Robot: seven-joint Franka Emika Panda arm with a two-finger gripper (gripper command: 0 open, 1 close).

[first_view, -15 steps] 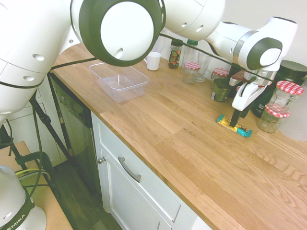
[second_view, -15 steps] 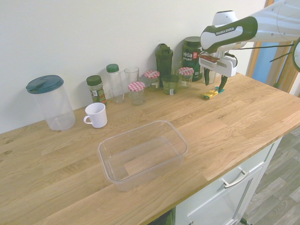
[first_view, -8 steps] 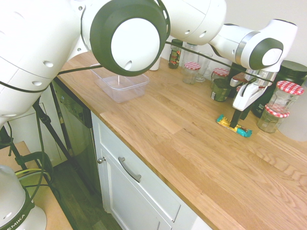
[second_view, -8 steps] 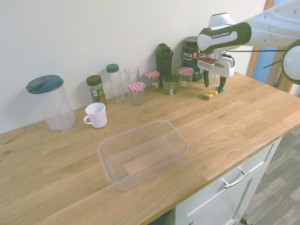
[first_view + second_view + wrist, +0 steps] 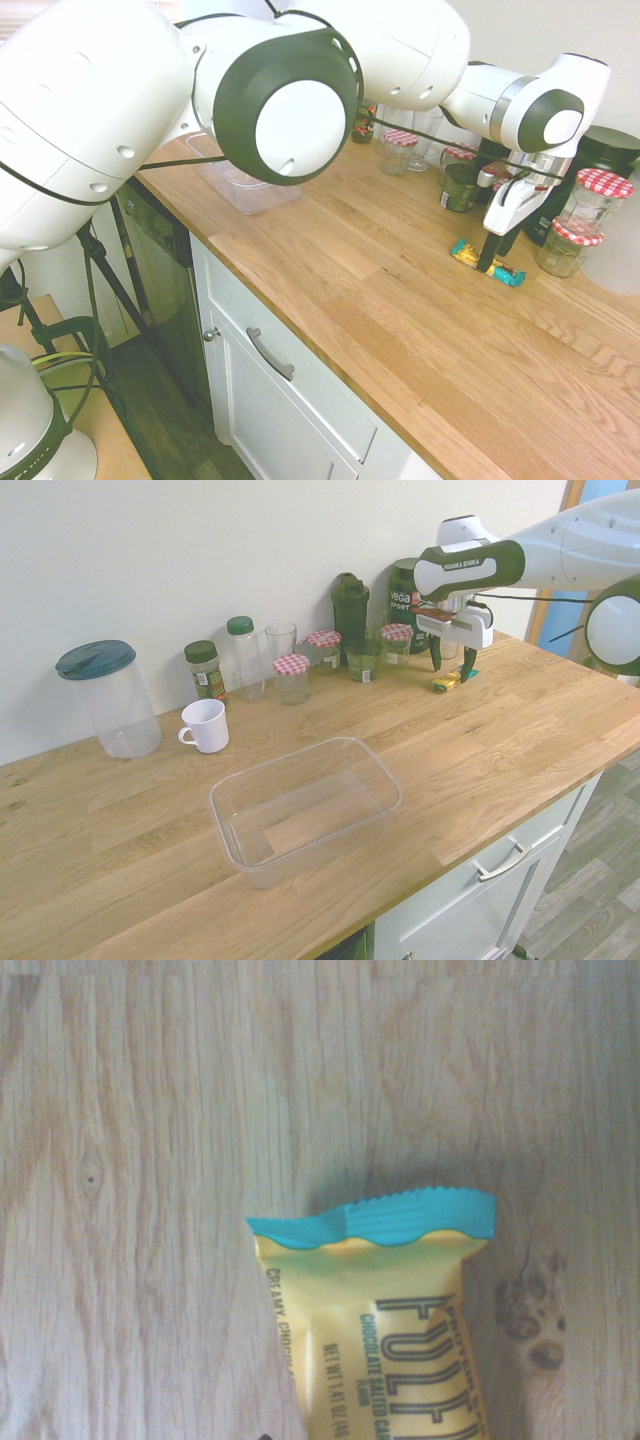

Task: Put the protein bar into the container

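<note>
Gripper (image 5: 450, 665) points straight down with its jaws spread wide, nothing between them yet, one finger on each side of the protein bar (image 5: 487, 263), so this reads as the final descent before a pinch. Bar lies flat on the wooden countertop (image 5: 380, 300), toward the back edge by the wall, just in front of the jars with red-checked lids (image 5: 590, 205); flat and crosswise under the fingers, which suits a grip across its narrow width. Wrist view shows the bar's teal crimped end (image 5: 375, 1220) and yellow wrapper close up, centered below the camera, so alignment looks good. The container (image 5: 305, 805) sits empty near the front edge of the countertop, well apart from the bar, open top up, ready to receive a drop. White mug (image 5: 205, 725) and lidded pitcher (image 5: 108, 698) stand behind it, out of the likely carry path. Task barely begun: bar not grasped, not lifted. Likely risk: fingers slipping on the slick wrapper or nudging the nearby jars.
</note>
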